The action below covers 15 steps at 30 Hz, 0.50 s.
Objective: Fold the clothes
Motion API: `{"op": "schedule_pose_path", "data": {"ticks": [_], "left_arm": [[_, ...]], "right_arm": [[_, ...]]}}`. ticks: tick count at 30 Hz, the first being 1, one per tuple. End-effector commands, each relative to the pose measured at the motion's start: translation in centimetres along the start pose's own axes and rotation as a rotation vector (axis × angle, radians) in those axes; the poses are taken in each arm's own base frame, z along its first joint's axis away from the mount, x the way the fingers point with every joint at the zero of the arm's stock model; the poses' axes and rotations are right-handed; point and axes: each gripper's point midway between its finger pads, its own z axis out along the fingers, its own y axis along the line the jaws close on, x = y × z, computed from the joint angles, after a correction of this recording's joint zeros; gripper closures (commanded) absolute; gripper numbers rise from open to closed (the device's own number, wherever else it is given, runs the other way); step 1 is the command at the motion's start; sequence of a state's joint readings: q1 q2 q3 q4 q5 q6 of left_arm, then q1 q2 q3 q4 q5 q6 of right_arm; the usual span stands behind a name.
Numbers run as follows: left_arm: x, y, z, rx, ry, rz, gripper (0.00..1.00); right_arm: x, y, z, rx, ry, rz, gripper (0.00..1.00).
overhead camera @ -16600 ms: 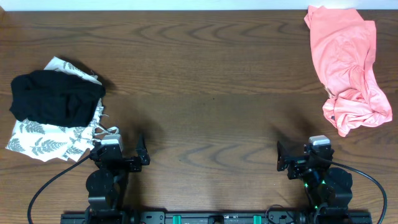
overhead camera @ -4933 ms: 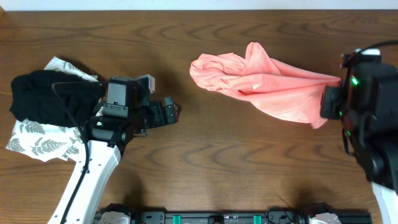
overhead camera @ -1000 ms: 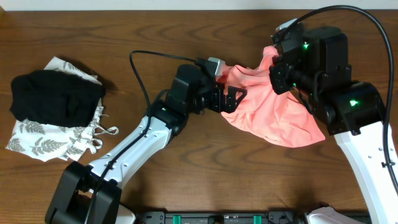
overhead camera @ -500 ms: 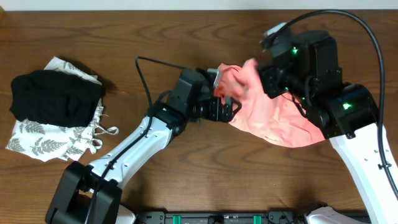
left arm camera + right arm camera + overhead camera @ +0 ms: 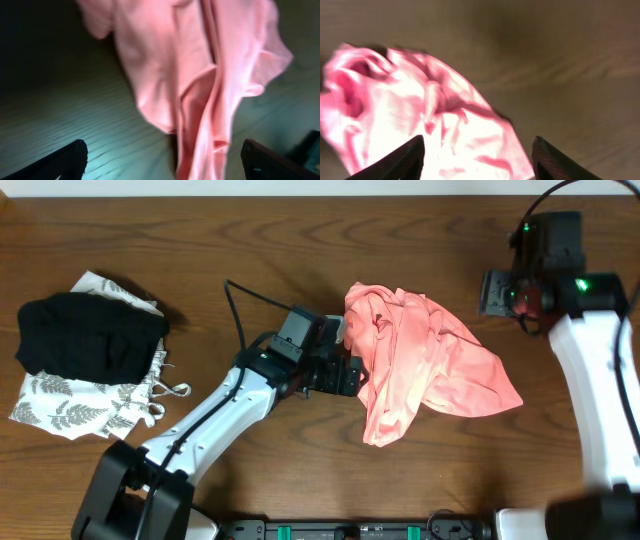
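Cannot see lettering on T-shirt (image 5: 425,365), hidden in folds. Left end effector (image 5: 347,373) wide apart, shirt just ahead. Right end effector (image 5: 477,147) apart, empty; dropped shirt, moved away.

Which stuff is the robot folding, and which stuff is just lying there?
For the job:
- the pink T-shirt, crumpled in the middle

Just lying about:
- the black garment, at the left
- the white leaf-print garment under it

white-shelled left arm (image 5: 205,425) and right arm (image 5: 590,370), black joints, black left gripper (image 5: 162,160), loopy black cable (image 5: 232,295), green led (image 5: 581,284) on the right one
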<state>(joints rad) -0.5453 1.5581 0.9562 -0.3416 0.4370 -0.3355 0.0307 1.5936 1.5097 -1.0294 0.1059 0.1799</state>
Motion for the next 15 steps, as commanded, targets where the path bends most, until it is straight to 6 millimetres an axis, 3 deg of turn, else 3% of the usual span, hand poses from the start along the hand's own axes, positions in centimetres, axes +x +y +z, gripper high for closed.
{"op": "schedule_pose_path", "data": {"ticks": [1, 5, 10, 15], "left_arm": [[-2.0, 0.8, -2.3, -0.068, -0.097, 0.026, 0.02], [-2.7, 0.2, -4.0, -0.055, -0.146, 0.034, 0.02], [-3.3, -0.7, -5.5, -0.036, -0.191, 0.052, 0.02], [-3.5, -1.0, -6.0, -0.031, -0.206, 0.057, 0.02]], "right_arm": [[1.9, -0.1, 4.1, -0.021, 0.148, 0.065, 0.37], [4.0, 0.5, 8.0, -0.058, 0.287, 0.079, 0.37], [6.7, 3.8, 11.4, -0.247, 0.431, -0.016, 0.37], [8.1, 2.6, 14.1, -0.165, 0.491, -0.029, 0.37]]}}
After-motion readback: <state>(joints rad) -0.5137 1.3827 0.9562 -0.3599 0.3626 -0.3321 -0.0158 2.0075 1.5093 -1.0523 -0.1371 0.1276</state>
